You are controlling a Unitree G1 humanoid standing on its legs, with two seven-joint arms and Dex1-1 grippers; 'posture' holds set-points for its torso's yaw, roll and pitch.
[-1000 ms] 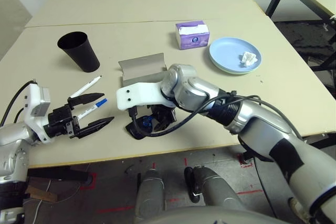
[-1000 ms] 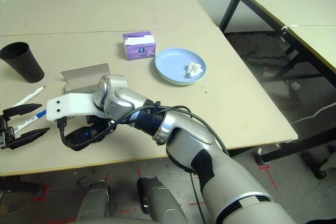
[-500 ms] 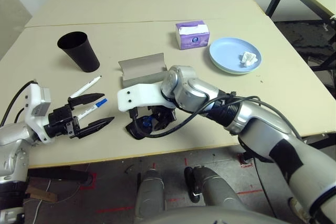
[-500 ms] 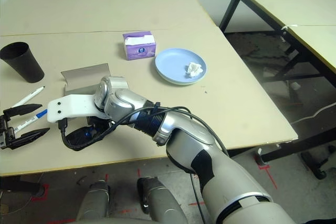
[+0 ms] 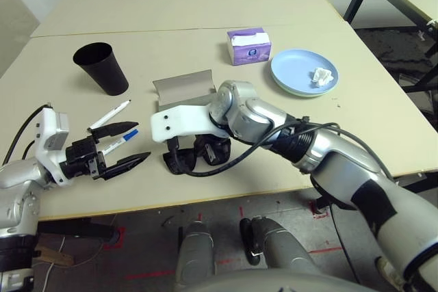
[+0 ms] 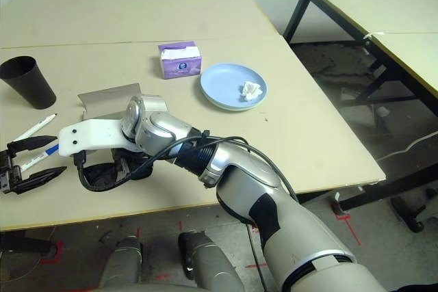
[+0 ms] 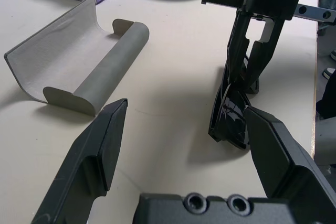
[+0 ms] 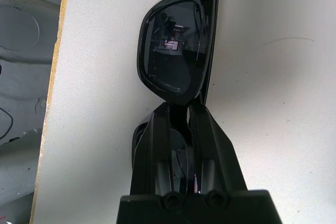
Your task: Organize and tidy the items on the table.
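Centre-frame, your right gripper (image 8: 178,109) is pinched onto the glossy black plastic sunglasses (image 8: 176,45) at the bridge; one lens is hidden behind its fingers. Left gripper (image 5: 122,144) at lower left gapes wide, holding nothing, w/ the blue-capped white marker (image 5: 122,138) between its fingers.

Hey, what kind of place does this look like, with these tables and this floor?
Probably a lab or workshop: plain beige table, a second black-legged table beside it, bare concrete floor with red tape marks, and loose cables on it.
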